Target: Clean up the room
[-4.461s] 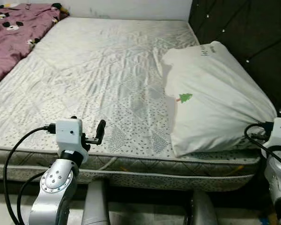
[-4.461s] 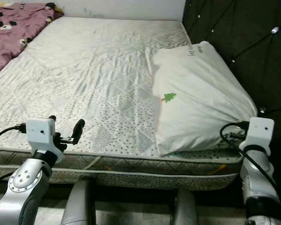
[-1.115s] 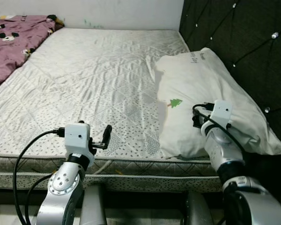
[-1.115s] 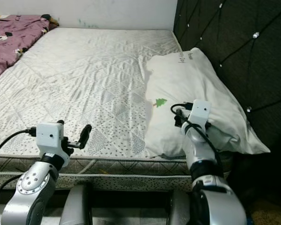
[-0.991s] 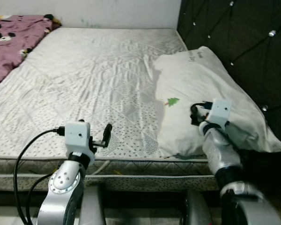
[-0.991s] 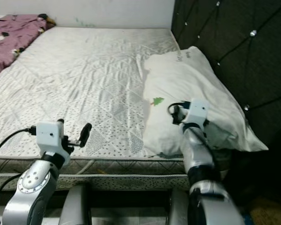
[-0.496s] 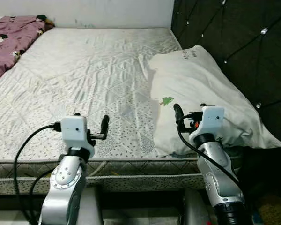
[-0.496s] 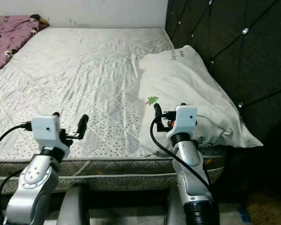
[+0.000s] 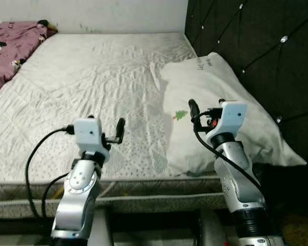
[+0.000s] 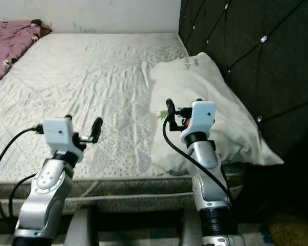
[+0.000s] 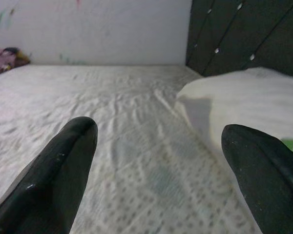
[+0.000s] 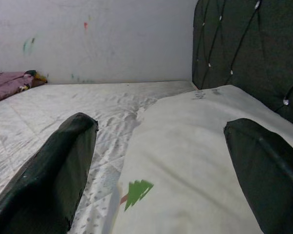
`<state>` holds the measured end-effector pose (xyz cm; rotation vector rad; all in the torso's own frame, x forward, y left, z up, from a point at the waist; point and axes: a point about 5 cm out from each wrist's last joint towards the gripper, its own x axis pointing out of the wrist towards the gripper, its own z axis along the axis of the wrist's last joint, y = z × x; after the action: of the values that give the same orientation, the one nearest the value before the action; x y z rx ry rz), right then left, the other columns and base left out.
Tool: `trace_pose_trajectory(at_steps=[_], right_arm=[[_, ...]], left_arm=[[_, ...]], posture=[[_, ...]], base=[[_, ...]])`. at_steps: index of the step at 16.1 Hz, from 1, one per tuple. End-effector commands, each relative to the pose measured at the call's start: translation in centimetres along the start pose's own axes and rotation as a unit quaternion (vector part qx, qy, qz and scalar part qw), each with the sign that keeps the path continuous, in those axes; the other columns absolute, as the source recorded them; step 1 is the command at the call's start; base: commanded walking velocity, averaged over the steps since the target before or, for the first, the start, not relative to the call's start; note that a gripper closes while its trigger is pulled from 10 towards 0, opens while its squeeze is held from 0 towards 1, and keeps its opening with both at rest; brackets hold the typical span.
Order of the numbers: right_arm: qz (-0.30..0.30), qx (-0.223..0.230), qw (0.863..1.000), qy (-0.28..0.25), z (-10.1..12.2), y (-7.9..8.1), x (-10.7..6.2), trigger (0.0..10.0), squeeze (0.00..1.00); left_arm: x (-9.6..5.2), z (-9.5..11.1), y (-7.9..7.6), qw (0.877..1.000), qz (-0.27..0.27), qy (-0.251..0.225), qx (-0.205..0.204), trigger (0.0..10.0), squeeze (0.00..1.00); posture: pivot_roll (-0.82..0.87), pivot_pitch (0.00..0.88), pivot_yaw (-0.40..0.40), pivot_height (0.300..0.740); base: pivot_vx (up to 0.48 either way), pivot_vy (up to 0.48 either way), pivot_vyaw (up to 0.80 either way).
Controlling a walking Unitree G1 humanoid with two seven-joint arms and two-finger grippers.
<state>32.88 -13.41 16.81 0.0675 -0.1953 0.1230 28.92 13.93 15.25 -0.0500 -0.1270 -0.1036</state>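
Note:
A white pillow (image 9: pixel 226 102) with a small green tree print (image 9: pixel 180 115) lies on the right side of the bare quilted mattress (image 9: pixel 92 77), against the dark tufted headboard (image 9: pixel 251 46). My right gripper (image 9: pixel 192 106) hovers open over the pillow's near left edge, close to the tree print; in the right wrist view its fingers (image 12: pixel 53 165) are wide apart with nothing between them. My left gripper (image 9: pixel 120 125) is held open above the mattress near its front edge, left of the pillow, and is empty in the left wrist view (image 11: pixel 158 131).
A purple printed blanket (image 9: pixel 10 36) is bunched at the far left corner of the bed. A white wall (image 9: pixel 92 13) runs behind the bed. The mattress's front edge (image 9: pixel 143 182) is just ahead of me. The dark headboard stands to the right of the bed (image 9: pixel 297 205).
The camera has swung right. My right arm has come from beside the pillow's right corner to its near left edge. Both grippers sit a little higher; the left stays open over the mattress.

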Motion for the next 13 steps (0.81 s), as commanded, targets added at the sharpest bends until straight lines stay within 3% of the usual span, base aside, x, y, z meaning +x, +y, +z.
trace_pose_trajectory(at_steps=[1,5,13], right_arm=[[-0.006,0.004,1.000,-0.009,0.5,-0.1,-0.1,10.0,0.00],[-0.012,-0.011,1.000,-0.010,0.0,-0.3,-0.6,10.0,0.00],[-0.031,-0.003,1.000,-0.003,-0.5,-0.7,-0.4,10.0,0.00]], left_arm=[[0.3,0.1,-0.2,1.000,-0.006,-0.007,0.003,10.0,0.00],[0.7,0.2,-0.2,1.000,-0.015,-0.011,0.006,10.0,0.00],[1.0,0.1,-0.3,1.000,-0.020,-0.015,0.007,10.0,0.00]], posture=[[-0.04,0.000,0.021,0.595],[-0.04,0.000,0.033,0.595],[-0.04,0.000,0.037,0.680]], base=[[0.000,0.000,0.00],[0.000,0.000,0.00],[0.000,0.000,0.00]])
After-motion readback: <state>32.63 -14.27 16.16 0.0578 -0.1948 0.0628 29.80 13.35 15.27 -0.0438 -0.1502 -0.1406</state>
